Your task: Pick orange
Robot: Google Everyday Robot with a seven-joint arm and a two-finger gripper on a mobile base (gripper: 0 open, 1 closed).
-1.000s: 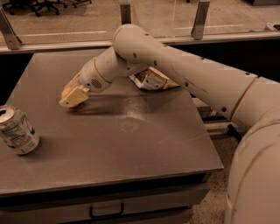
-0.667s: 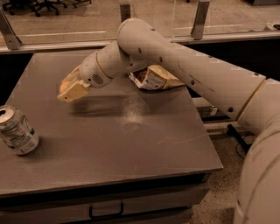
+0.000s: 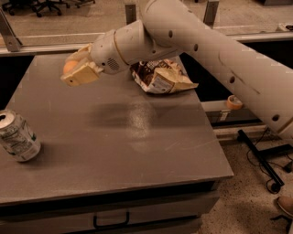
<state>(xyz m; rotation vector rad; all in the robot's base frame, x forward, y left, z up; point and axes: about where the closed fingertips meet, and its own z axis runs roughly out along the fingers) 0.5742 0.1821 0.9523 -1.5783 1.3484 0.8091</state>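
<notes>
The gripper (image 3: 74, 71) hangs over the far left part of the grey table (image 3: 137, 155), toward ten o'clock from the table's middle. It is closed narrowly around the orange (image 3: 69, 66). The small round fruit sits between the tan fingers (image 3: 84, 76), with only its upper left side showing past the nearer finger. Fruit and gripper are both clear of the tabletop, and a soft shadow lies on the surface below them, toward five o'clock from the gripper.

From the gripper, the white wrist and arm (image 3: 192, 41) run back toward three o'clock and then out to the right edge, crossing over the far right corner of the table.

Just beside the wrist, at about four o'clock from it, a crumpled chip bag (image 3: 160, 77) lies on the table near its far right edge. Its brown and white print faces up. A soda can (image 3: 17, 137) stands upright at the table's left edge, at about eight o'clock from the gripper and well apart from it.

Off the table, at three o'clock from its middle, an orange-tan tape roll (image 3: 235, 102) rests on a lower ledge under the arm. A drawer with a dark handle (image 3: 111, 222) runs along the table's front at six o'clock. Chair bases (image 3: 41, 5) stand on the floor at eleven o'clock, beyond the rail.
</notes>
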